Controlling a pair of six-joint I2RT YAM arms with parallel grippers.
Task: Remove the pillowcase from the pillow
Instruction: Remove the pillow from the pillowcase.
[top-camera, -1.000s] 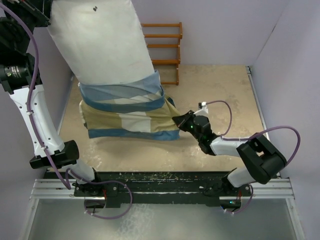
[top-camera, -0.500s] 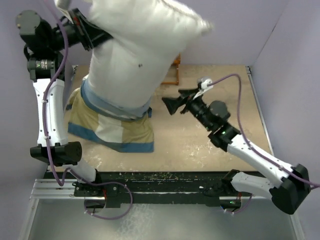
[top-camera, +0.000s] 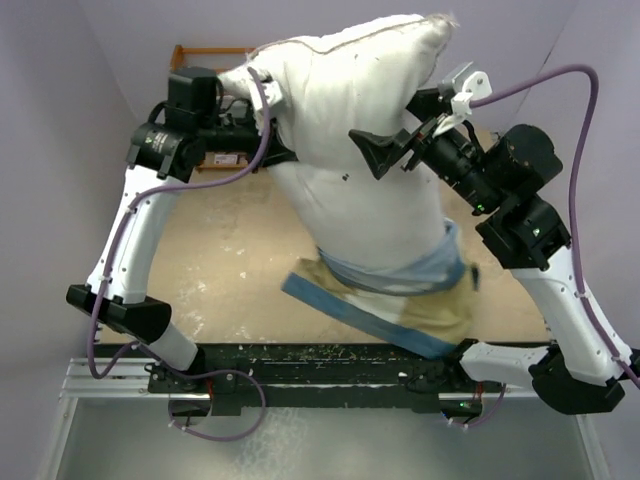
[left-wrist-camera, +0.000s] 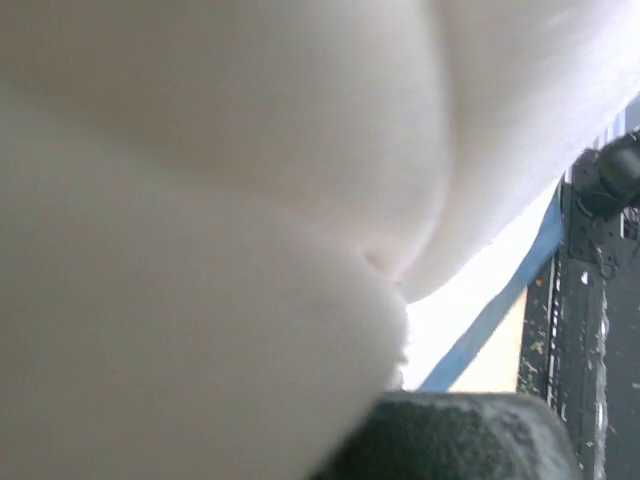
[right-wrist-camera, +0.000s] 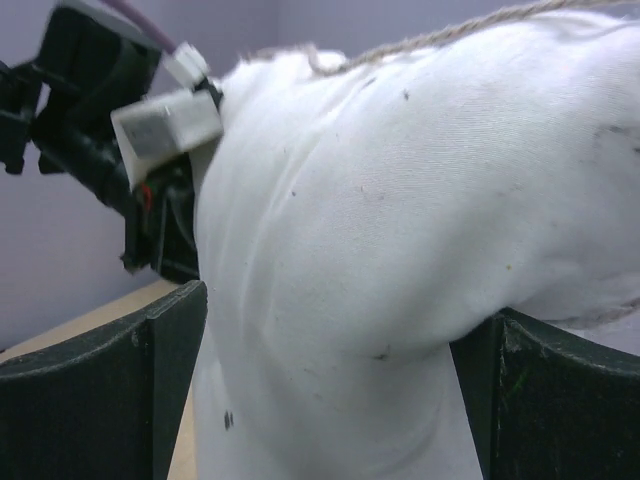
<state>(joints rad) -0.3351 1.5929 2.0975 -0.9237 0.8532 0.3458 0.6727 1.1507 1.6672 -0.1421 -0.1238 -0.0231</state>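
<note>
The white pillow (top-camera: 350, 120) hangs high over the table, its top end uppermost. My left gripper (top-camera: 262, 135) is shut on its upper left corner. In the left wrist view the pillow (left-wrist-camera: 200, 200) fills the frame, and only one dark finger (left-wrist-camera: 450, 440) shows at the bottom. The pillowcase (top-camera: 420, 300) is bunched round the pillow's lower end, with a blue edge (top-camera: 350, 315) trailing left. My right gripper (top-camera: 400, 130) is open at the pillow's upper right side. The pillow (right-wrist-camera: 380, 250) bulges between its wide-set fingers (right-wrist-camera: 100, 400).
A wooden rack (top-camera: 205, 55) stands at the back left, behind my left arm. Purple walls close in the tan table (top-camera: 220, 260) on three sides. The arms' black mounting rail (top-camera: 330, 380) runs along the near edge.
My right gripper let go of the pillowcase, opened and rose to the pillow. My left arm swung the pillow right, and the pillowcase slid down and moved right with it.
</note>
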